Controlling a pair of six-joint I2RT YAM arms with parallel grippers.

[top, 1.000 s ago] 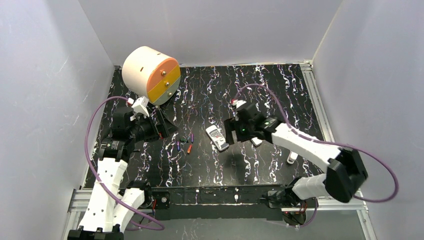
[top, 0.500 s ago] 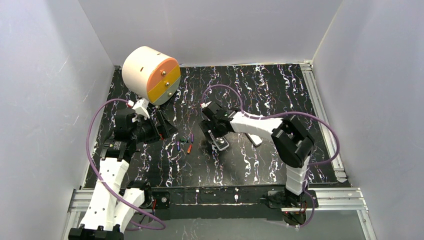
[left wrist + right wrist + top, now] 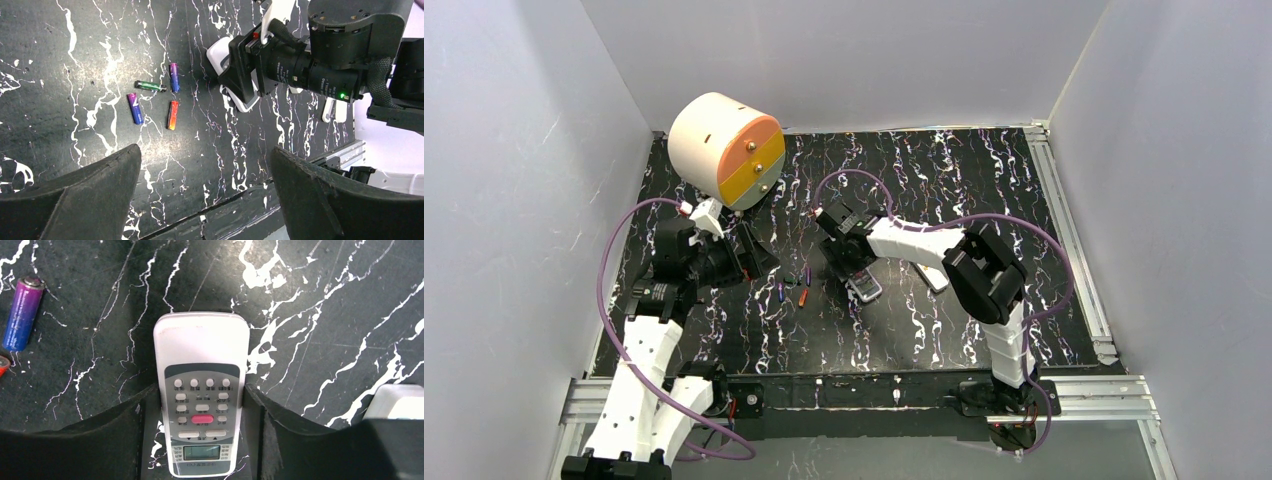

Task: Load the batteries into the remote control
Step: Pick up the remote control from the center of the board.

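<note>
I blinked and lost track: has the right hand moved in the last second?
Yes. The right hand swung left, from beside the remote to over it, nearer the batteries.

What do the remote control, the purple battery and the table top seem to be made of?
The remote control: white plastic, matte shell, likely rubber buttons. The purple battery: glossy printed wrap, grey metal-looking end cap. The table top: black with white veins like marble, perhaps only a printed sheet.
</note>
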